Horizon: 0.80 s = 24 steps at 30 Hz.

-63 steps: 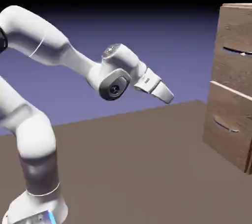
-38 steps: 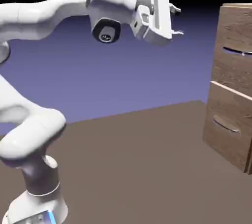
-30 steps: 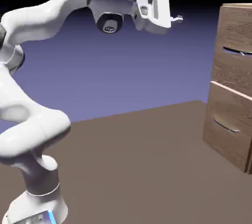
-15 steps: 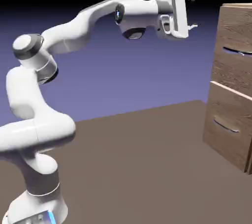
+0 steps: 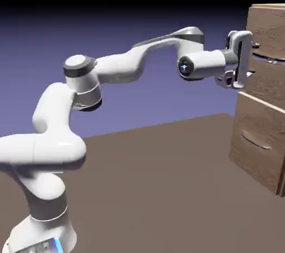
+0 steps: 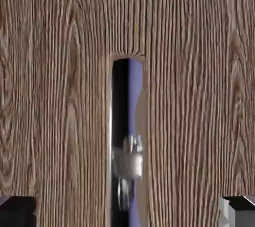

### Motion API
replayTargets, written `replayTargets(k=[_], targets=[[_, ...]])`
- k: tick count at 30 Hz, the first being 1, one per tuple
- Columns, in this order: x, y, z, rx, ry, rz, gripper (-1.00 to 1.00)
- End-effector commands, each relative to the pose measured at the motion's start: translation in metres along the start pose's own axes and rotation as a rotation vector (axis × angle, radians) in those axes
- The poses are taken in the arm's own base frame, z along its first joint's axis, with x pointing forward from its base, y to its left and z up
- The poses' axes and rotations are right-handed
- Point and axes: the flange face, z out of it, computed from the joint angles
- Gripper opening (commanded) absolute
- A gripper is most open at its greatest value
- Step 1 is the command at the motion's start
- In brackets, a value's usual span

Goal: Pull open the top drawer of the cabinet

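1. Jaws stand wide open, gripping nothing, on the white two-finger gripper [image 5: 254, 59] in front of the cabinet's upper part.
2. Flat, dull brown tabletop [image 5: 156, 191]: spreads beneath the robot and cabinet.
3. White, jointed robot arm [image 5: 55, 107]: rises at the exterior view's left and reaches right, its hand upright.
4. Tall, boxy, brown wood-grain cabinet [image 5: 270, 6]: at the exterior view's right, cut off by the picture's edge.
5. Rectangular brown wood-grain top drawer [image 5: 268, 85]: the upper front, directly ahead of the gripper and closed.
6. Similar brown lower drawer [image 5: 253, 124]: beneath it, also closed.
7. Thin, curved, shiny silver upper handle [image 6: 119, 106]: runs lengthwise in the hand view, between the fingertips' lines.
8. Small grey fingertips [image 6: 238, 212]: one either side of that handle, apart from it sideways; whether they reach its depth, I cannot tell.
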Motion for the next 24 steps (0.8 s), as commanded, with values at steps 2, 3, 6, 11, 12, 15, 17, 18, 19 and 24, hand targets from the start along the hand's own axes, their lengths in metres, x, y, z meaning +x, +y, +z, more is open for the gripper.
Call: replayTargets(k=[2, 3, 6, 11, 12, 15, 17, 18, 19, 24], targets=[[0.0, 0.0, 0.015, 0.0, 0.0, 0.0, 0.0], [0.0, 0.0, 0.023, 0.0, 0.0, 0.0, 0.0], [0.001, 0.0, 0.034, 0.0, 0.0, 0.001, -1.0], [0.001, 0.0, 0.005, 0.0, 0.0, 0.001, -1.0], [0.001, 0.0, -0.003, 0.0, 0.0, 0.001, -1.0], [0.001, 0.0, -0.028, 0.0, 0.0, 0.001, -1.0], [0.001, 0.0, -0.045, 0.0, 0.0, 0.001, -1.0], [0.001, 0.0, -0.054, 0.0, 0.0, 0.001, -1.0], [0.001, 0.0, -0.064, 0.0, 0.0, 0.001, -1.0], [0.001, 0.0, -0.113, 0.0, 0.0, 0.001, -1.0]])
